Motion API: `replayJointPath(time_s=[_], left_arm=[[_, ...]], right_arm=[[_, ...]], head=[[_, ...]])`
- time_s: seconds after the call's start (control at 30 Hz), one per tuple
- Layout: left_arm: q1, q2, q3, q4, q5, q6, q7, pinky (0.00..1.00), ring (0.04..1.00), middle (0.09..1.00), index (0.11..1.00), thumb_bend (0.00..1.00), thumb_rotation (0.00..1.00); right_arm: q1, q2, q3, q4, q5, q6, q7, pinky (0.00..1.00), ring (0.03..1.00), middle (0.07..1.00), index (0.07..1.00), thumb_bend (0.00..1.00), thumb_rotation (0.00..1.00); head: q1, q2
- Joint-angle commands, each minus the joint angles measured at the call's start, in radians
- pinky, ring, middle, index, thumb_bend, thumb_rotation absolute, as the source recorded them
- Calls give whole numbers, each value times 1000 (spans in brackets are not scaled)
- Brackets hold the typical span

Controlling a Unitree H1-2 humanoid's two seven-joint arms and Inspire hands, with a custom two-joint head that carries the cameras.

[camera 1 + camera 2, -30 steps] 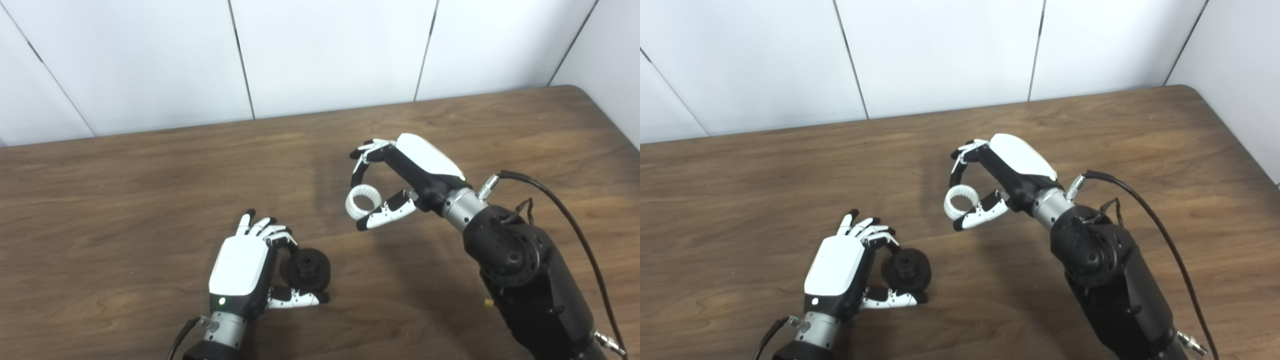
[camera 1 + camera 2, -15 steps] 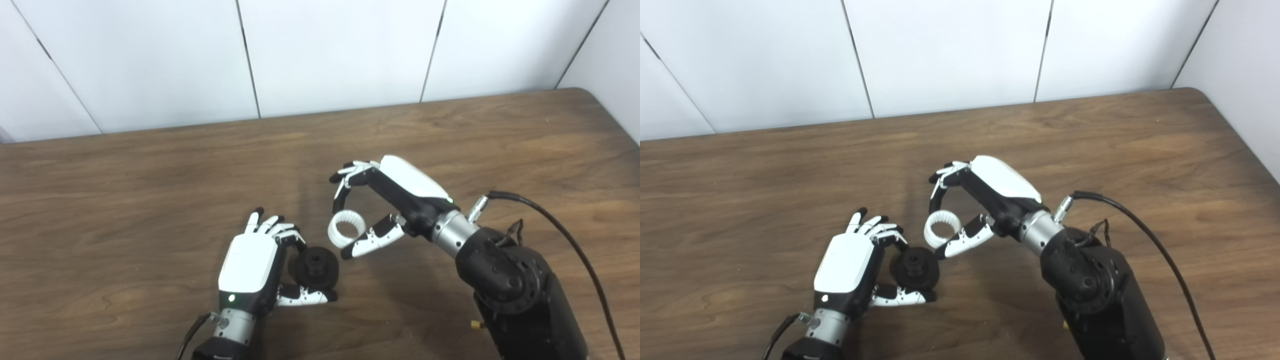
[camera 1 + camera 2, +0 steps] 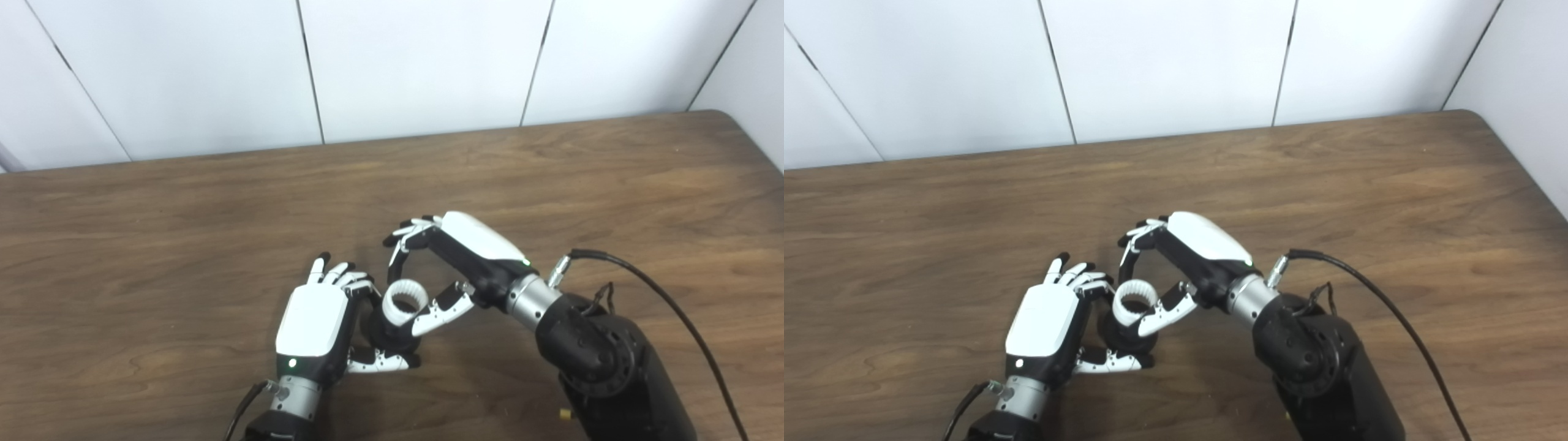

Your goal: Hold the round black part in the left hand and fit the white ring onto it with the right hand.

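White ribbed plastic marks the ring [image 3: 405, 301], which you will find at lower centre of the frame, pinched between the thumb and curled fingers of the right hand [image 3: 456, 263]. That hand's fingers arch over the ring from above while the thumb presses its lower right edge — the hand is closed on the ring, not spread.

Directly beneath and partly hidden by the ring sits the round black part [image 3: 392, 335]. The left hand [image 3: 318, 324] grips it from the left, with fingers curled over its upper edge and thumb under its lower edge. The ring overlaps the part's top face; you cannot tell whether it is seated or only touching.

Both hands work just above the brown wooden table [image 3: 153, 245] — white wall panels [image 3: 416, 61] fill the upper frame.
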Motion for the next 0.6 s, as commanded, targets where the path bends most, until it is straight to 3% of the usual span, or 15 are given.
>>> replayJointPath(time_s=[0.0, 0.57], left_arm=[[-5, -4, -14, 6, 11, -1, -22, 1000, 869, 750, 484, 524, 54], [-7, -6, -18, 0, 17, -1, -22, 1000, 870, 747, 484, 524, 54]], right_arm=[[-17, 10, 1, -2, 10, -30, -37, 1000, 930, 817, 484, 521, 129], [6, -12, 26, 41, 21, -43, -69, 1000, 941, 824, 485, 520, 129]], head=[[0, 3], [0, 9]])
